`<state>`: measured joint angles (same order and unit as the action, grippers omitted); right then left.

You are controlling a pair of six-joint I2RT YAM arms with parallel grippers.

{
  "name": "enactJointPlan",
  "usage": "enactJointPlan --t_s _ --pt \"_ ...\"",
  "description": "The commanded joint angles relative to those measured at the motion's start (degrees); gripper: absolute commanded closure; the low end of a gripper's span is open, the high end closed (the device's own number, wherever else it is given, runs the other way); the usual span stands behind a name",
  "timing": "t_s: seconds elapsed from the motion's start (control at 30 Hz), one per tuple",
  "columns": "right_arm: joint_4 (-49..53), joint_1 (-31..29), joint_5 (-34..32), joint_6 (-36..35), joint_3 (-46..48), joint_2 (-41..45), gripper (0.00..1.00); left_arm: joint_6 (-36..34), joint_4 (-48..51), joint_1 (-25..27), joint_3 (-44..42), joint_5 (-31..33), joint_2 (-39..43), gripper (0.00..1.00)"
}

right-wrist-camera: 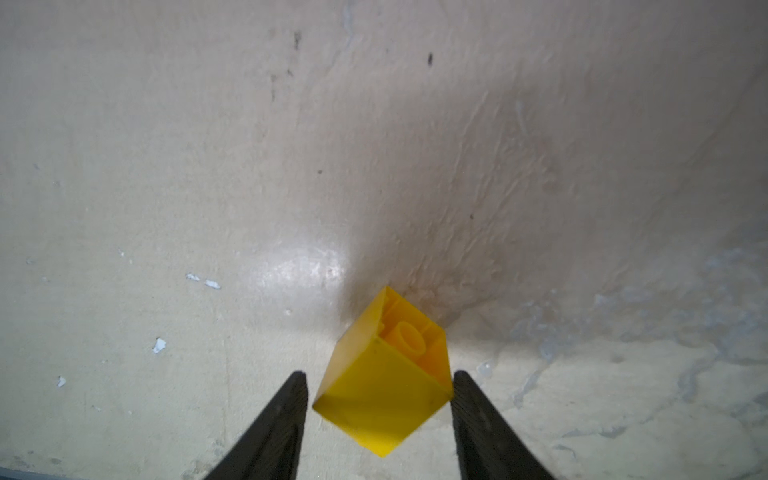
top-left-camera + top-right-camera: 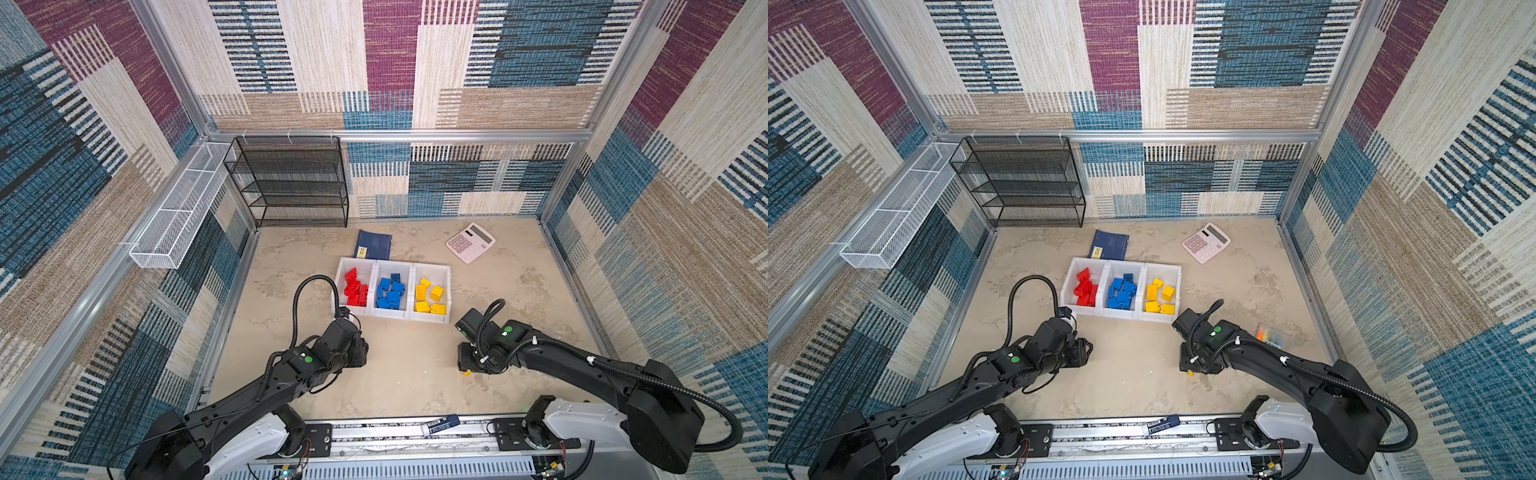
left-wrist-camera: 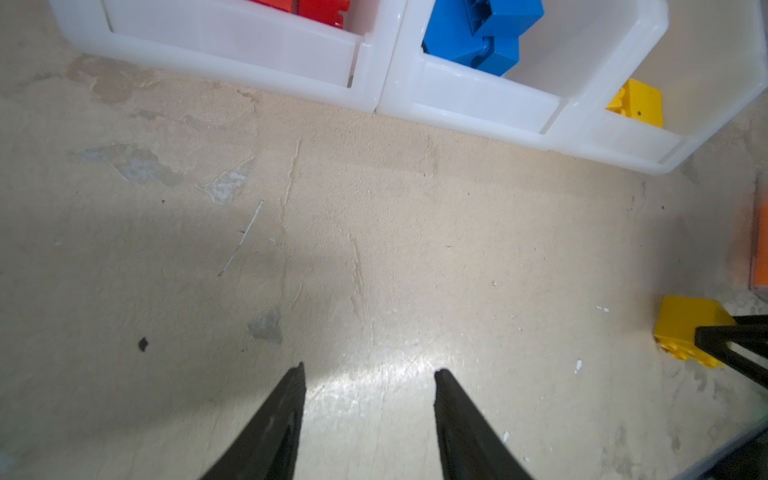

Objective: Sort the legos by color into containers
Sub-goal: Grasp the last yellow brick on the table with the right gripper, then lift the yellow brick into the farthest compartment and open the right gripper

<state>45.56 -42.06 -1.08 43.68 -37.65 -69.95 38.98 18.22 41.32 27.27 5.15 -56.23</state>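
The three white containers [image 2: 392, 316] stand joined in a row mid-table. They hold red legos [image 2: 355, 289], blue legos [image 2: 390, 293] and yellow legos [image 2: 430, 296], one colour per bin. One loose yellow lego [image 1: 386, 386] lies on its side on the table, hollow underside showing, also visible as a yellow lego [image 2: 466, 372] under the right wrist. My right gripper [image 1: 380, 374] is open astride it; one finger touches a corner, the other stands a sliver off. My left gripper [image 3: 370, 370] is open over bare table in front of the bins, holding nothing.
A pink calculator [image 2: 470, 242] and a dark-blue booklet [image 2: 374, 245] lie behind the bins. A black mesh rack [image 2: 291, 183] and a white wire basket [image 2: 178, 216] stand at the back left. A pack of coloured markers [image 2: 1268, 334] lies just behind the right forearm.
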Motion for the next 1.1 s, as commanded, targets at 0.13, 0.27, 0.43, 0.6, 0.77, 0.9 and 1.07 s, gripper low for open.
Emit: enactJointPlan --t_s 0.13,0.27,0.43,0.6,0.77,0.9,1.07 --pt "-3.55 -0.12 0.4 0.44 -0.19 -2.44 0.48 0.18 -0.73 -0.01 -0.04 -0.04 0.45 0.47" --pt "-3.74 -0.08 -0.05 0.33 -0.18 -2.94 0.53 0.16 -0.61 -0.1 -0.11 0.39 0.77 0.47" --pt "-4.14 -0.11 -0.06 0.18 -0.23 -3.25 0.62 0.18 -0.72 -0.05 -0.03 0.3 0.57 0.47" --pt "-3.82 -0.1 -0.39 -0.26 -1.51 -3.16 0.68 0.16 -0.6 -0.04 -0.03 0.39 0.55 0.47" --pt "-2.53 0.45 -3.91 -4.99 -9.57 -4.69 0.69 0.09 -0.07 -0.02 -0.03 0.63 0.89 0.47" --pt "-4.3 4.58 -5.22 -13.56 -21.55 -11.52 0.69 0.18 0.65 -0.02 -0.02 0.83 1.38 0.47" --pt "-6.89 7.54 -5.15 -23.11 -38.58 -24.78 0.7 0.31 2.33 -0.02 0.24 2.1 3.35 0.47"
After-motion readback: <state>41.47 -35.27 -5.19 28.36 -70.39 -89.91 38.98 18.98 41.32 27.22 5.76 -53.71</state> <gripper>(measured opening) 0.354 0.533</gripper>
